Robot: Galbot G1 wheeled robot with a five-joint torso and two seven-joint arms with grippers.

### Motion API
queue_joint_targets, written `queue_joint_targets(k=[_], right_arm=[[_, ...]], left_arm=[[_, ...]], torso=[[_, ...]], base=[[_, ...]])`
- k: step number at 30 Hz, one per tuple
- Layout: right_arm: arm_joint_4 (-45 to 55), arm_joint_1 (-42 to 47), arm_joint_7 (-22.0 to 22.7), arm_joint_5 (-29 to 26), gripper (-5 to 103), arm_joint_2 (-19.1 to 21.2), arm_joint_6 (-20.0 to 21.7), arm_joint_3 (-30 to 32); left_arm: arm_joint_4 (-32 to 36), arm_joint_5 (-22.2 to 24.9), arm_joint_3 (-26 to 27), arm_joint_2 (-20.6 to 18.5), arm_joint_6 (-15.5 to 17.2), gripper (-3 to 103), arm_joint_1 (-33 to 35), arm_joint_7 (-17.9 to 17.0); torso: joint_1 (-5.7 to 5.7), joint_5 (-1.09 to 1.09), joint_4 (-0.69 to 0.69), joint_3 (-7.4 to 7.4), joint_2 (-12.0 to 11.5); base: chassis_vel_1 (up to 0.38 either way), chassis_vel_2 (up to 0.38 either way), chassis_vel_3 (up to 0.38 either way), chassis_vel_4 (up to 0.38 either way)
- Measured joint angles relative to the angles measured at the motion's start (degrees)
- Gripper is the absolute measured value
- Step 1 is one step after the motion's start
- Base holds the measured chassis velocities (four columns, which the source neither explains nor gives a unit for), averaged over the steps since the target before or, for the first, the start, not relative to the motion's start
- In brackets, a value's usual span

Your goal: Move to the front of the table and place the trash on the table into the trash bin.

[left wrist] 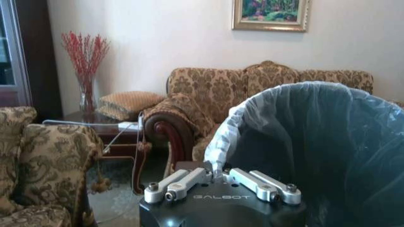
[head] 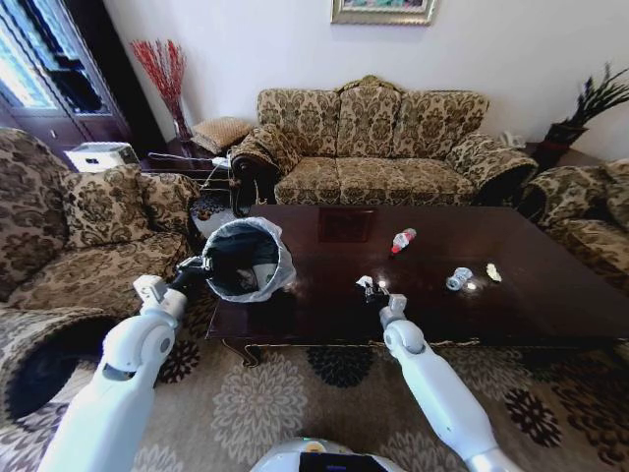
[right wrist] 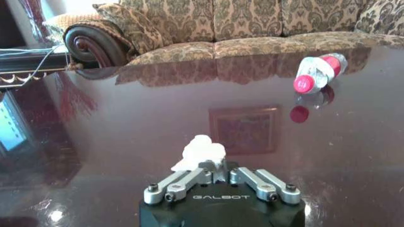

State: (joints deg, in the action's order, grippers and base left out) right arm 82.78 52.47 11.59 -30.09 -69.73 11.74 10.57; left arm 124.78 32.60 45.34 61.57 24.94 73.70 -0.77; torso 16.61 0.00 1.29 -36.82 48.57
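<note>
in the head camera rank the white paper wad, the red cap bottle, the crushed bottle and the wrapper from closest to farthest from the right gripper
From the right gripper:
1. Paper wad, pinched in its fingers.
2. Red-cap bottle, toward the sofa.
3. Crushed bottle, off to its right.
4. Wrapper, just beyond the crushed bottle.

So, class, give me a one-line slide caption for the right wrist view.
Right tool closed on crumpled white paper above the glossy table, red-capped bottle lying beyond.

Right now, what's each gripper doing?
Left gripper: shut on the bin rim, holding it at the table's left end.
Right gripper: shut on white paper.
</note>
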Motion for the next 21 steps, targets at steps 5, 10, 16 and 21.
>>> queue_joint_targets(k=[5, 10, 16, 21], right_arm=[[-0.17, -0.21, 0.17, -0.09, 1, -0.2, -0.21, 0.03], [7.63, -0.85, 2.09, -2.13, 0, 2.17, -0.28, -0.62], [23.57, -8.35, 2.34, -4.01, 0, 8.47, 0.41, -5.91], [33.27, -17.48, 2.19, -13.64, 0, 12.86, 3.66, -13.93]], left_arm=[[0.17, 0.01, 0.1, 0.16, 0.0, 0, 0.07, 0.01], [0.75, -0.36, -0.18, 0.64, -0.01, 0, 0.59, -0.01], [1.07, -1.75, -0.49, 1.83, -0.08, 0, 1.27, 0.43], [0.9, -2.38, -0.68, 2.13, -0.28, 0, 1.42, 0.45]], torso=[[0.0, 0.0, 0.0, 0.0, 0.0], [0.01, 0.01, -0.01, -0.01, 0.0], [0.0, -0.01, 0.0, 0.0, 0.0], [0.01, -0.02, 0.0, 0.0, 0.0]], base=[[0.0, 0.0, 0.0, 0.0], [0.0, 0.0, 0.0, 0.0], [0.0, 0.0, 0.0, 0.0], [0.0, 0.0, 0.0, 0.0]])
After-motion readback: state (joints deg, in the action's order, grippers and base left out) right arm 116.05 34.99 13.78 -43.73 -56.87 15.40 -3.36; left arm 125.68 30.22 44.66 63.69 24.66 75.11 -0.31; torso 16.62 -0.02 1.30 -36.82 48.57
